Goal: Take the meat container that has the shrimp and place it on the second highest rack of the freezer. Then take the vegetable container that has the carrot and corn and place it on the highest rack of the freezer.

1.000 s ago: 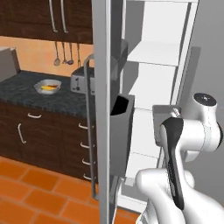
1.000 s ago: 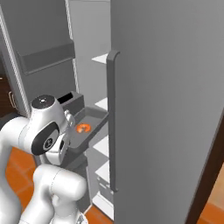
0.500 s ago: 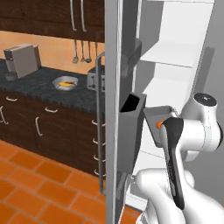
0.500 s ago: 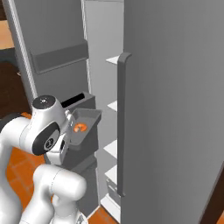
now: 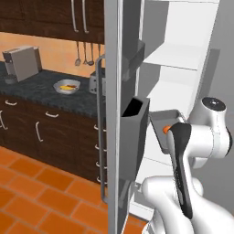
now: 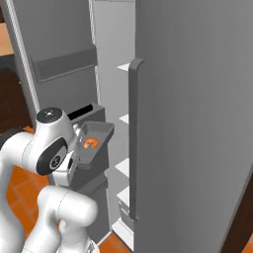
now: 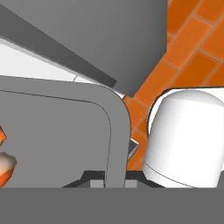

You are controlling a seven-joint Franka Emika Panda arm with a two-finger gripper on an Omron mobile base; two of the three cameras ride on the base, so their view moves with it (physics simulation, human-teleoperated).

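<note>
Meat container held at the open freezer
The meat container [image 6: 93,140], with the shrimp [image 6: 89,144] inside, is gripped at its rim by the clenched gripper [image 7: 114,181] and held raised in front of the freezer [image 6: 197,99], beside the white shelves [image 5: 176,57]
</note>
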